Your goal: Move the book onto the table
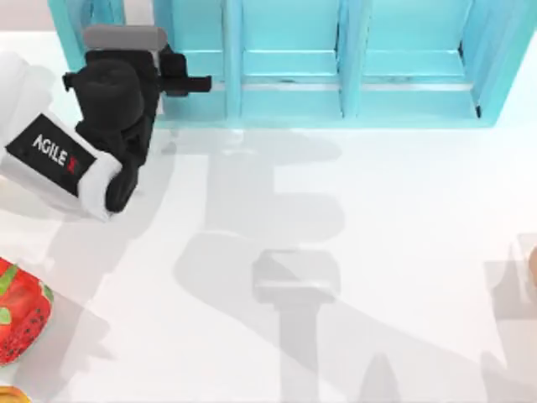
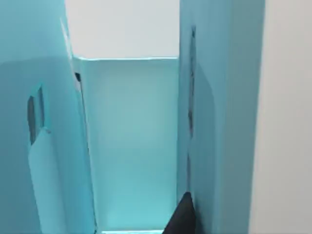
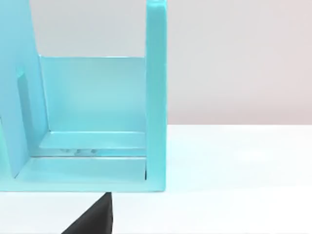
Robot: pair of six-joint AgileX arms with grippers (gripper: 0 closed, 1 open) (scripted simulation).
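My left gripper [image 1: 197,82] reaches into the shelf's [image 1: 352,59] far-left compartment; I cannot tell how its fingers are set, nor make out the book there; the risk, I judge, is scraping the divider [image 2: 214,122] beside it or dragging the shelf across the table [image 1: 403,235].

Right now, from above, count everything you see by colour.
Light blue: 1, the shelf
Red: 1, strawberry-like thing
Yellow-orange: 2, slivers at the bottom-left corner and right edge
Black: 1, the left claw at the shelf
Total: 5
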